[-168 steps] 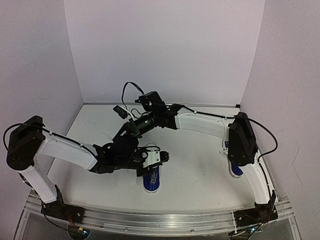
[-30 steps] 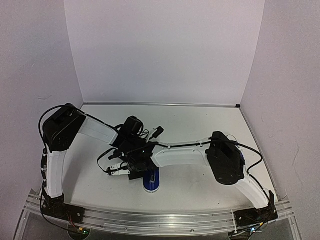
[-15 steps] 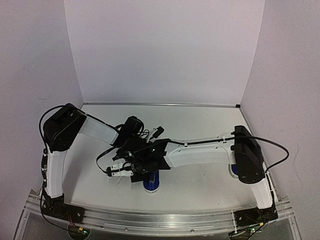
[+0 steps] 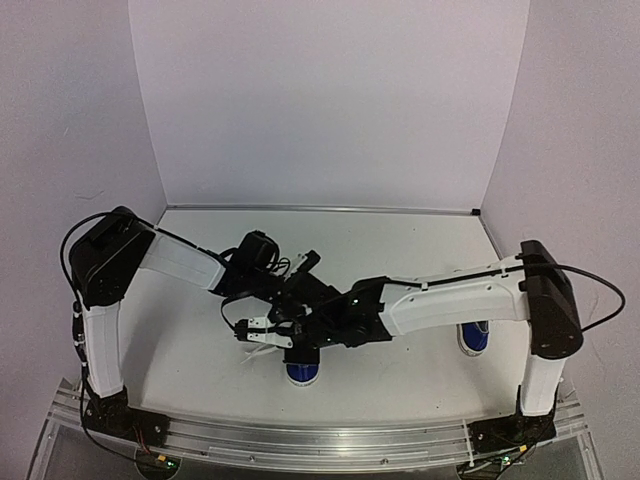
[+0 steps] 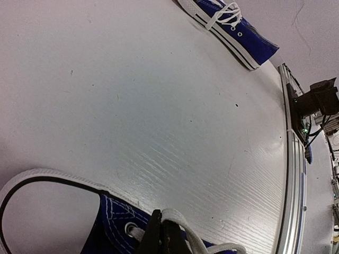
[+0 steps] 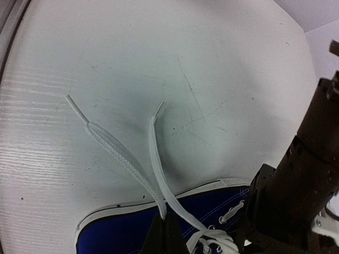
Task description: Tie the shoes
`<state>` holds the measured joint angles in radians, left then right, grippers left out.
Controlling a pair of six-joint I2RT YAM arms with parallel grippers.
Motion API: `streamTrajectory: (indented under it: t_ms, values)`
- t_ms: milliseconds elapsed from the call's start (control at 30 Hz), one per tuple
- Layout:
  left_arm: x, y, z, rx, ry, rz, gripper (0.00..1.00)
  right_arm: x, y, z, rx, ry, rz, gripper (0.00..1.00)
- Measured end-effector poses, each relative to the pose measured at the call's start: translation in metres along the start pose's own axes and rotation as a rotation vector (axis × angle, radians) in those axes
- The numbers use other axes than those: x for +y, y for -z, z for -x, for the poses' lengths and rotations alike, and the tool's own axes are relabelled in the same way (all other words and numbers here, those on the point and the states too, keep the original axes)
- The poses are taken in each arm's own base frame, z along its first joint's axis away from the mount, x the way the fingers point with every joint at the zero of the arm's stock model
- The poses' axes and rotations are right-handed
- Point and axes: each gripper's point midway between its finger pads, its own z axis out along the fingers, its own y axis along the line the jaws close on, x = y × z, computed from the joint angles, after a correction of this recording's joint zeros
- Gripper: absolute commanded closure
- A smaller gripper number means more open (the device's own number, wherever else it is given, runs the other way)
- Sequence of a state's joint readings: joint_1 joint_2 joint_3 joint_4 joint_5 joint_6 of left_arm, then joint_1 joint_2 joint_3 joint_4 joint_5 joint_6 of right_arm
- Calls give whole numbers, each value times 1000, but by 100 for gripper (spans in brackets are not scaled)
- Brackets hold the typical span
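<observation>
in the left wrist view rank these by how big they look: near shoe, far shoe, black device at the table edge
1. near shoe, cropped and closest to the camera, so its lead is partly nearness
2. far shoe
3. black device

one shoe (image 4: 301, 373) front centre on table (image 4: 400, 250), other shoe (image 4: 474, 338) to its right

Both arms reach to mid-table and cross over the near shoe (image 4: 301, 374), whose blue heel shows below them. The right gripper (image 4: 247, 327) points left, just left of that shoe. The left gripper (image 4: 298, 298) sits just beyond it. A lace (image 4: 256, 350) trails leftward. The other shoe (image 4: 473, 337) lies right, partly behind the right arm.
</observation>
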<state>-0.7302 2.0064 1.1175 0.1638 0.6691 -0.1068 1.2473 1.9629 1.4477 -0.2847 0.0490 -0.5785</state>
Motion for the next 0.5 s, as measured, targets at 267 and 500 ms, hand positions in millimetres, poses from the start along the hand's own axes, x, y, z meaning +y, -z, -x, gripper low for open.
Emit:
streamTrajectory:
  t_ms: [267,500]
  values:
    - [-17,21,9,-39,-27,26,100,-21,59,9,-211,-212,-23,100]
    - [-34,33,12,-68,-52,39,100,-17,54,-15,-248,-361,19,100]
